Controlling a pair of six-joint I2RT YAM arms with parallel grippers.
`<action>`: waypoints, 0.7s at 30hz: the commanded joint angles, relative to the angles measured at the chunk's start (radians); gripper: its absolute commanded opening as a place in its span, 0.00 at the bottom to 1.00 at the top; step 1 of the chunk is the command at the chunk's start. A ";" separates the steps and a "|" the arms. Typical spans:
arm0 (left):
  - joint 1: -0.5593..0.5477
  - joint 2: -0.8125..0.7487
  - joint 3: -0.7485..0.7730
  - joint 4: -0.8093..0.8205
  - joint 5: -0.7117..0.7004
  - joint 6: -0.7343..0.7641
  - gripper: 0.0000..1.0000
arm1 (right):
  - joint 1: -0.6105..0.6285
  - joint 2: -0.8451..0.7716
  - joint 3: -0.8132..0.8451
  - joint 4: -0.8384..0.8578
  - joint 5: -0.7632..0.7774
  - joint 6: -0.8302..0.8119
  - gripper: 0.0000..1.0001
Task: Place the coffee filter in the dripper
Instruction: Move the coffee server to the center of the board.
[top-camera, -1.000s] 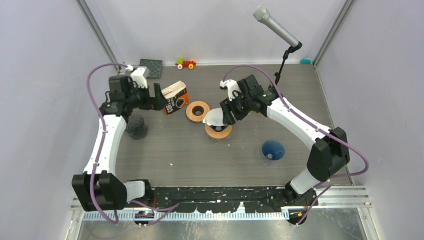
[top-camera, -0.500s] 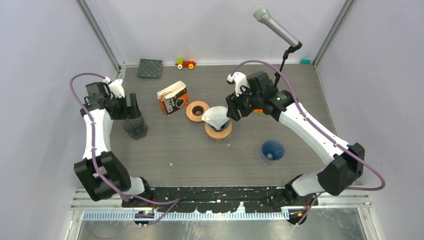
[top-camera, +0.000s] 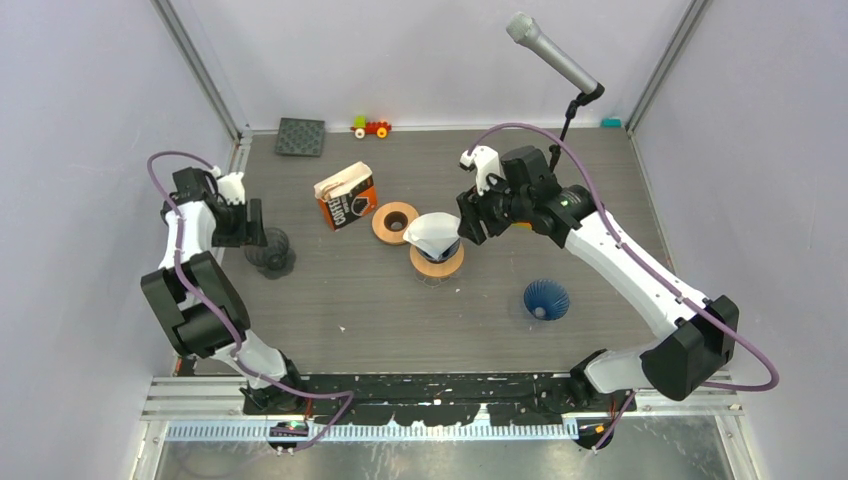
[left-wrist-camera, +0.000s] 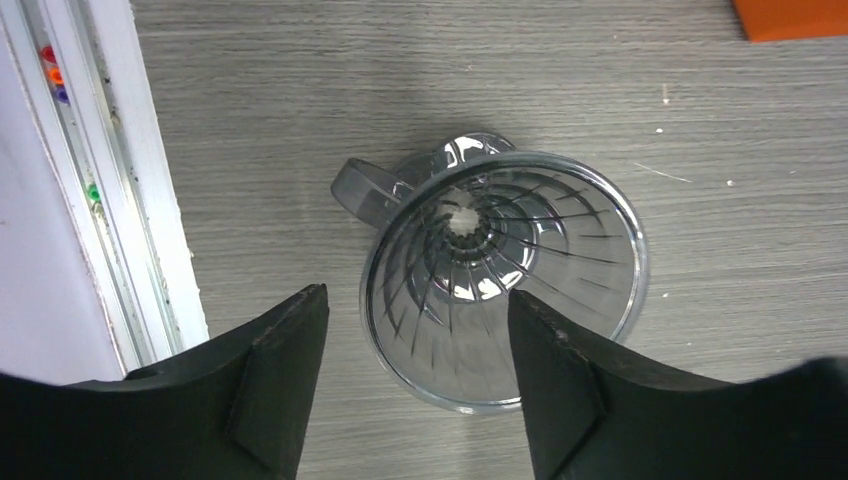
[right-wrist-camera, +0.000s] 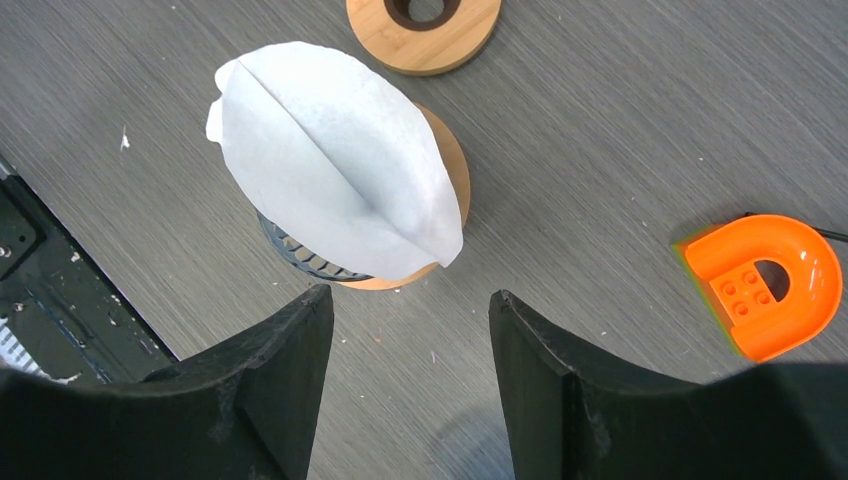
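a blue dripper (top-camera: 546, 299) stood nearest, alone. in the middle the white coffee filter (right-wrist-camera: 335, 160) lay folded on top of the dark dripper (right-wrist-camera: 300, 258), on a wooden stand (right-wrist-camera: 455, 172). the right gripper (right-wrist-camera: 410, 330) hovered beside it, jaws apart and empty. the left gripper (left-wrist-camera: 415, 320) hung over a glass dripper (left-wrist-camera: 560, 260), jaws apart, holding nothing

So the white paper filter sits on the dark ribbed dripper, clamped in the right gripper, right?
Not clamped. The white paper filter sits on the dark ribbed dripper, but the right gripper is open, its fingers clear of the paper; the right wrist view shows it.
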 joint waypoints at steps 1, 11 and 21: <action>0.011 0.036 0.023 0.025 -0.001 0.039 0.63 | -0.008 -0.038 -0.011 0.026 0.017 -0.015 0.63; 0.009 0.043 -0.016 -0.038 0.184 0.014 0.19 | -0.032 -0.068 -0.013 -0.001 0.069 -0.023 0.63; -0.133 -0.050 -0.119 -0.071 0.275 0.065 0.03 | -0.120 -0.127 -0.058 -0.006 0.063 -0.034 0.63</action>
